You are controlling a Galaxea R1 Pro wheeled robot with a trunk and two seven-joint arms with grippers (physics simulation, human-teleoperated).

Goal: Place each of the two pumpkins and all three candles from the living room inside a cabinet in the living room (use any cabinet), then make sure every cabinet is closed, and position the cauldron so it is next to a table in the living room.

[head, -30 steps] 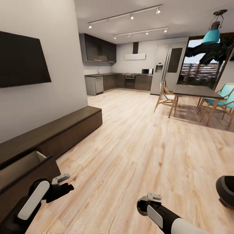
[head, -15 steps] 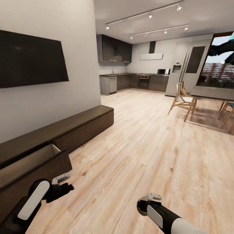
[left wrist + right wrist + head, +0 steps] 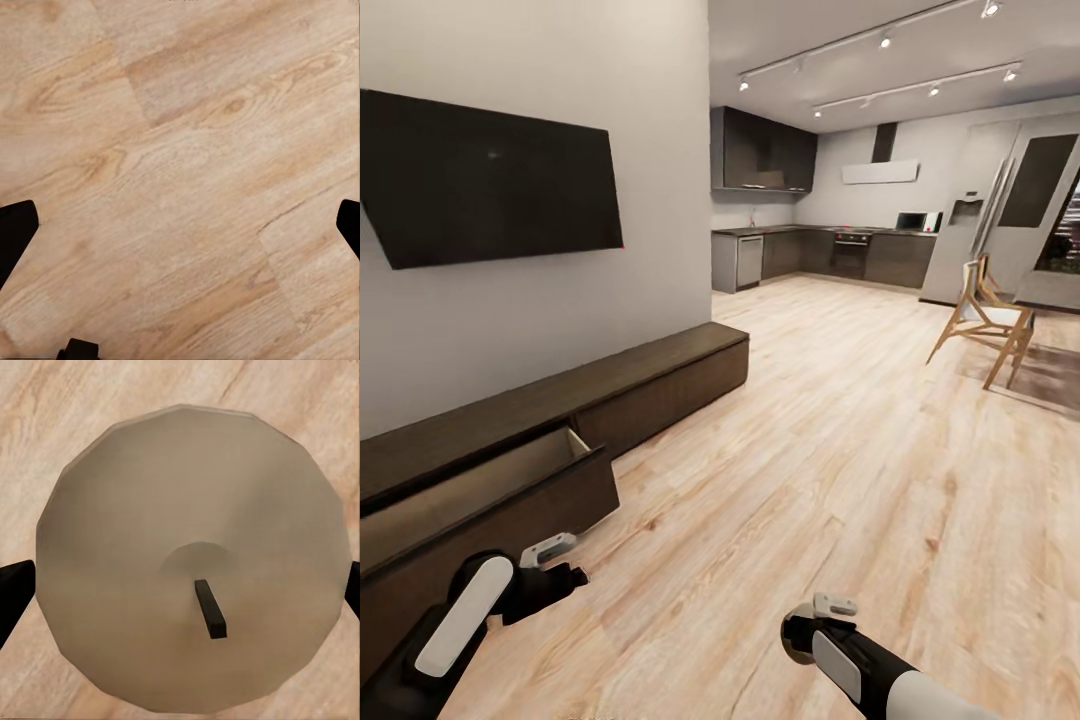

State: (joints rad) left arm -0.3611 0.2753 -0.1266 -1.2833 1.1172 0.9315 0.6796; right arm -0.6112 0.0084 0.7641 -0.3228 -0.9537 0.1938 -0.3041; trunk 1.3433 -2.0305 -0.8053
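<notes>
While between right end effector fingers, candle gripped | left open, empty

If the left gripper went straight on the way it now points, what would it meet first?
Probably the wooden floor: the left gripper is open, and the left wrist view shows bare planks ahead between its fingertips. How far away the floor lies is unclear.

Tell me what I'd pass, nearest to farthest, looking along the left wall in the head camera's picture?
Left gripper → open drawer of the cabinet → wall television → kitchen counter at the far end.
</notes>
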